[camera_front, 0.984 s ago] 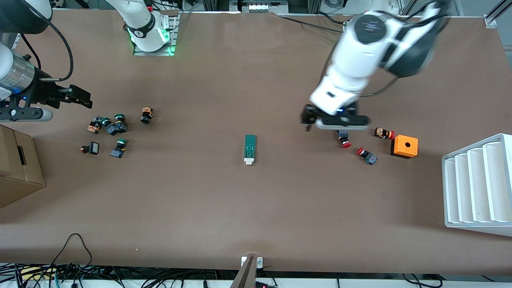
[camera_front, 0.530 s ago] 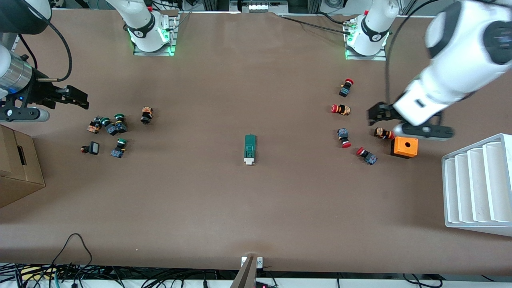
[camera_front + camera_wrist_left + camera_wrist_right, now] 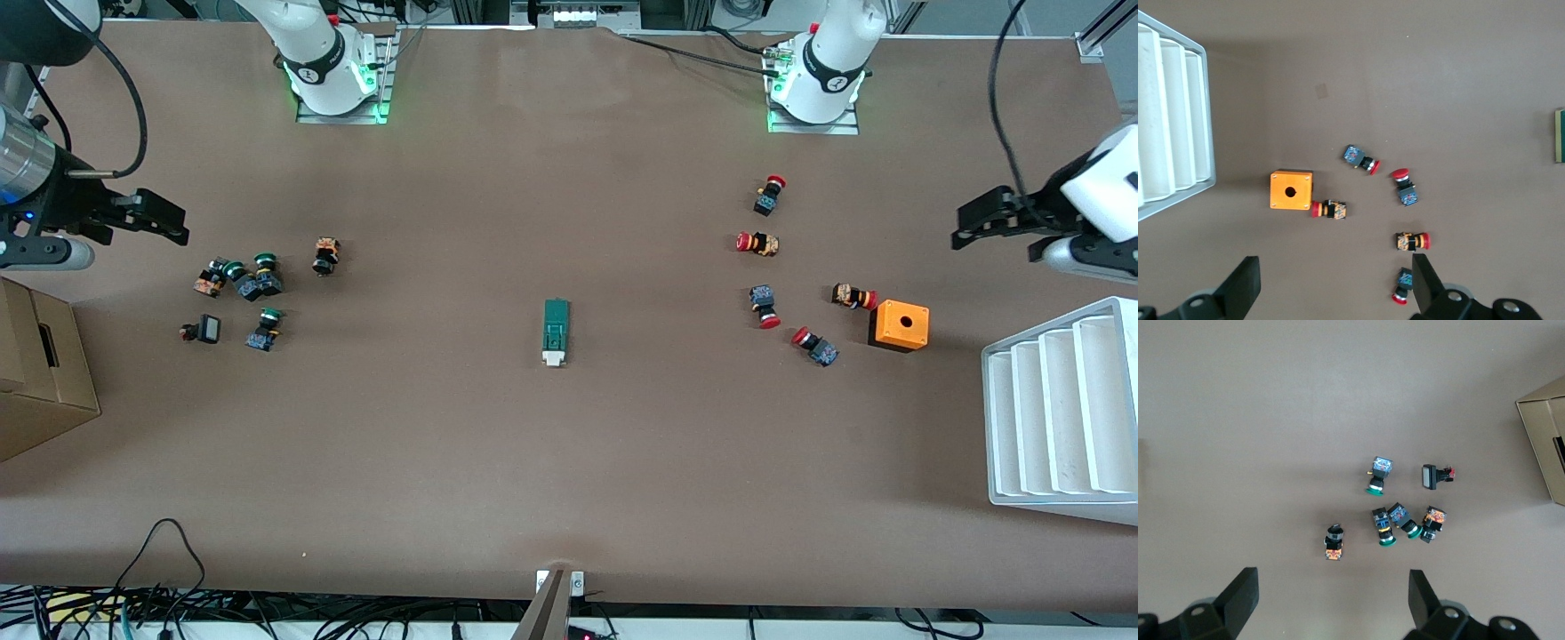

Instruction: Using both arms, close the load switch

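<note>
Lying alone mid-table, the load switch (image 3: 555,332) is reachable from both ends. Left gripper (image 3: 978,222) and right gripper (image 3: 164,224) hover wide at opposite table ends, fingers apart, holding nothing.

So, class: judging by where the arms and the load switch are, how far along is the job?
Nothing looks done: the load switch lies untouched mid-table, white tab showing. Nothing is in hand: the left gripper and the right gripper hang open at opposite table ends. Reaching, gripping and closing are all left.
</note>
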